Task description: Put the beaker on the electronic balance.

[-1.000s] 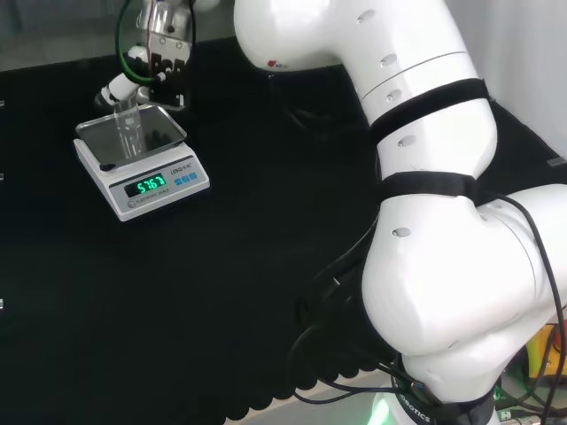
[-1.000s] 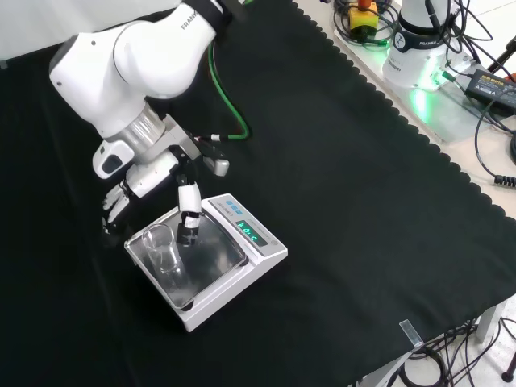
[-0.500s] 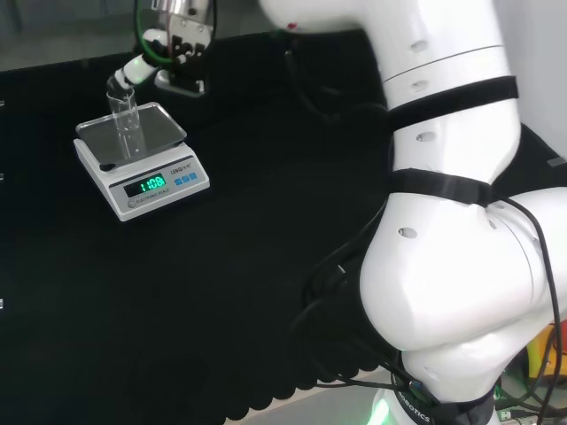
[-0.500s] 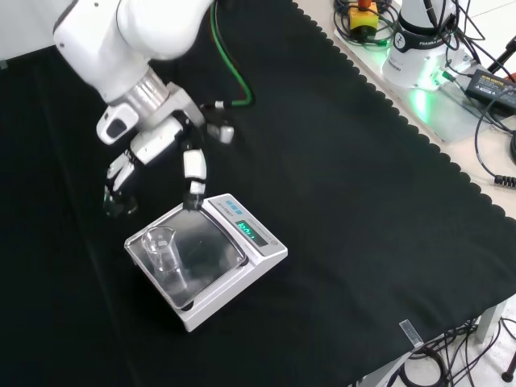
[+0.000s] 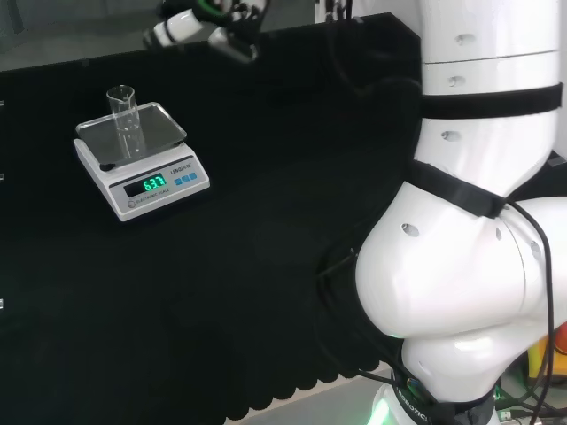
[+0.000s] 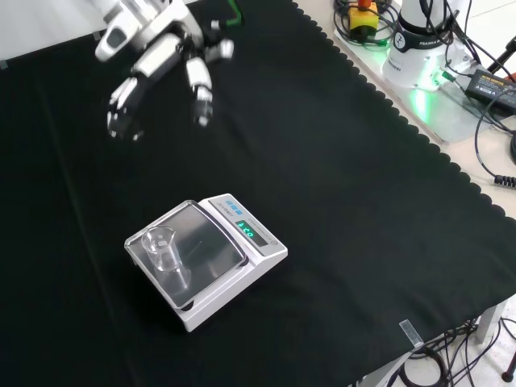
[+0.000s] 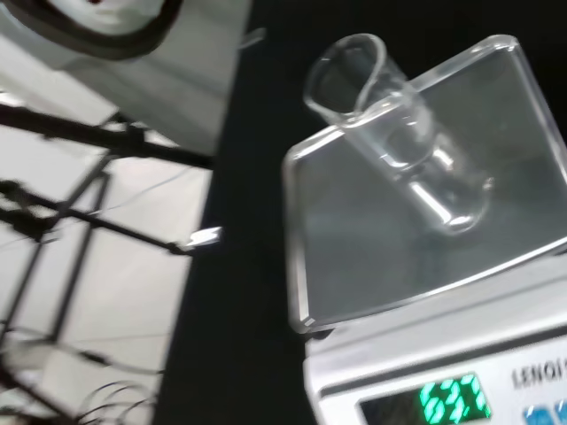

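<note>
Robot hand (image 6: 157, 60) hung w/ fingers spread and relaxed, holding nothing, well apart from the glass beaker (image 6: 164, 250), which lay below it in front view, upright on the electronic balance (image 6: 211, 266) pan; placement looked done.

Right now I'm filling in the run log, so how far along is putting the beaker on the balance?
It looks done. The beaker stands upright on the pan of the electronic balance, and the display is lit. Nothing is in hand: the hand is up above the cloth, clear of the balance, with its fingers relaxed and holding nothing. Nothing seems left except perhaps parking the arm.
</note>
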`<action>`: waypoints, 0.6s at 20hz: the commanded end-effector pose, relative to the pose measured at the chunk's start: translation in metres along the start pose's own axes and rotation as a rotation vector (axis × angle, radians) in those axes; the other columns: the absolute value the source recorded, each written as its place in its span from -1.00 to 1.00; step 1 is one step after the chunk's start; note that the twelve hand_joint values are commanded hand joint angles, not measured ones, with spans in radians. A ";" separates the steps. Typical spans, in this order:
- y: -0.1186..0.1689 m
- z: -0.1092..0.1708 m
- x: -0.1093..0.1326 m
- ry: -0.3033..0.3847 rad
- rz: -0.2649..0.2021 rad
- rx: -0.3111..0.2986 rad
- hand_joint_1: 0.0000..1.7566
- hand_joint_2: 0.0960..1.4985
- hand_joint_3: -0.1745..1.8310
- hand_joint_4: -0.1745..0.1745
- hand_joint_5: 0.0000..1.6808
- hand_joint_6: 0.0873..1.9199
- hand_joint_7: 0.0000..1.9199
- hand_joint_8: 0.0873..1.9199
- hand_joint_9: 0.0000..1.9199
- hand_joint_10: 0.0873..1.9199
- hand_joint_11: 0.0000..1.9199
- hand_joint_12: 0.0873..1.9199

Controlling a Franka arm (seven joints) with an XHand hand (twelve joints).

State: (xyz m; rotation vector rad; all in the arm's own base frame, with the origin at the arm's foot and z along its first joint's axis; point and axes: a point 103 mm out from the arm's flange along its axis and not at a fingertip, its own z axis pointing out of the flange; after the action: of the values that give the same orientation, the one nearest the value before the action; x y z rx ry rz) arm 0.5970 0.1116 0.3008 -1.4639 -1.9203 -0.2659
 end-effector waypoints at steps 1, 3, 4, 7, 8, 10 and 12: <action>-0.079 -0.044 0.005 0.160 -0.109 0.000 -0.21 -0.13 -0.59 -0.57 -0.59 -0.97 -0.94 -0.18 -1.00 -0.36 -1.00 0.50; -0.089 -0.048 0.009 0.164 -0.118 -0.004 -0.21 -0.13 -0.59 -0.57 -0.58 -0.97 -0.93 -0.18 -1.00 -0.36 -1.00 0.50; -0.093 -0.048 0.011 0.166 -0.124 -0.003 -0.21 -0.13 -0.59 -0.57 -0.58 -0.97 -0.93 -0.18 -1.00 -0.36 -1.00 0.50; -0.101 -0.045 0.016 0.176 -0.128 0.005 -0.21 -0.12 -0.60 -0.57 -0.57 -0.98 -0.92 -0.18 -1.00 -0.36 -1.00 0.51; -0.102 -0.044 0.018 0.182 -0.128 0.005 -0.21 -0.12 -0.60 -0.57 -0.57 -0.98 -0.91 -0.18 -1.00 -0.36 -1.00 0.51; -0.104 -0.041 0.020 0.200 -0.124 0.003 -0.21 -0.12 -0.60 -0.56 -0.56 -0.98 -0.91 -0.18 -1.00 -0.36 -1.00 0.52; -0.107 -0.038 0.022 0.203 -0.115 0.000 -0.22 -0.11 -0.60 -0.56 -0.55 -0.98 -0.90 -0.18 -1.00 -0.36 -1.00 0.53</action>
State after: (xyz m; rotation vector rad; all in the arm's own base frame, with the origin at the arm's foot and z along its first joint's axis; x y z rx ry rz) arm 0.5227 0.0712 0.3637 -1.2826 -1.8673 -0.4201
